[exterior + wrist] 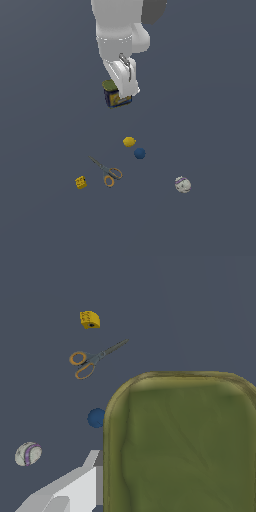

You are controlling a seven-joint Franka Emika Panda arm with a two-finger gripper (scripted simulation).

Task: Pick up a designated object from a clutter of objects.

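Tin (116,96) — the squat one with the olive-green top, dark blue sides and a yellow label — is held above the table (210,100) in the exterior view, directly under the arm's hand. The gripper (125,90) hangs over it, covering part of the lid, and has already grasped it. In the wrist view the green lid (180,446) fills most of the picture, which suggests the camera is very close above it. 1 pale finger (75,488) shows beside the lid's edge; the other is out of sight. The jaws have closed on the tin's sides. The tin is lifted off the table.

The other 5 things lie well apart from the tin, toward the near side. The lemon (129,142) and the blue ball (139,153) sit just beside each other. The scissors (106,171) lie closed, orange handles nearest the camera, with the block (81,182) to the exterior view's left of them. The white ball (183,184) is off to the right. That spacing leaves the tin free on all sides — nothing should foul the fingers.

My guess is that the step is the lift after the grasp.
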